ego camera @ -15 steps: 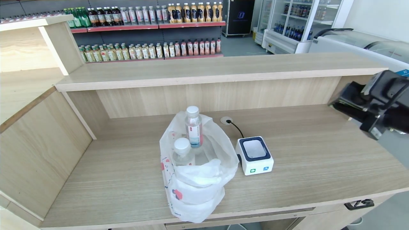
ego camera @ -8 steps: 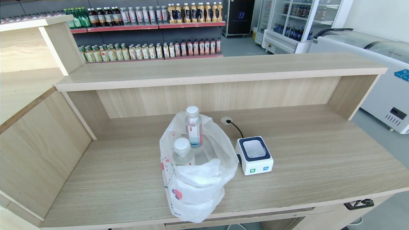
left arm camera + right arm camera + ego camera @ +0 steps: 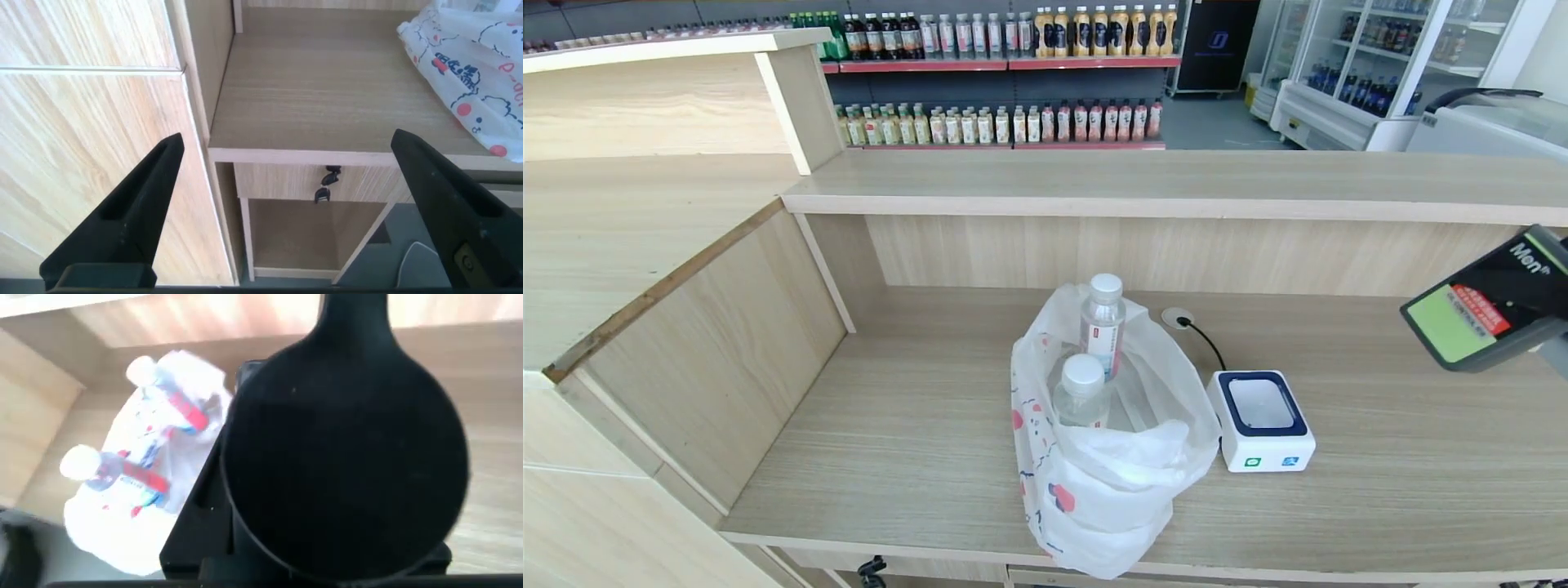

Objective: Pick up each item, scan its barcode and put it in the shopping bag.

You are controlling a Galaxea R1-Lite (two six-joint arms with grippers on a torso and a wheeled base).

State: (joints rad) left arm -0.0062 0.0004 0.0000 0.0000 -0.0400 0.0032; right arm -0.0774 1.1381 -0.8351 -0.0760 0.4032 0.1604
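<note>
A white shopping bag (image 3: 1103,465) stands on the wooden counter (image 3: 915,441) with two clear, white-capped bottles (image 3: 1104,327) (image 3: 1083,392) upright inside. Just right of it sits the white barcode scanner (image 3: 1262,420), window facing up. At the far right a black can (image 3: 1486,314) with a green and red label hangs tilted above the counter, my right gripper (image 3: 1553,353) shut on it. The can's round end (image 3: 343,457) hides much of the counter in the right wrist view. My left gripper (image 3: 288,139) is open and empty, low in front of the counter's left end.
A raised ledge (image 3: 1176,184) runs behind the counter, and a side wall (image 3: 727,343) closes its left end. A cable (image 3: 1201,339) runs from the scanner to a hole in the top. A drawer front with keys (image 3: 327,180) lies below the counter edge.
The head camera has turned, so the whole scene sits further right. The right arm, gone from view half a second ago, is back at the right edge with the can's label showing.
</note>
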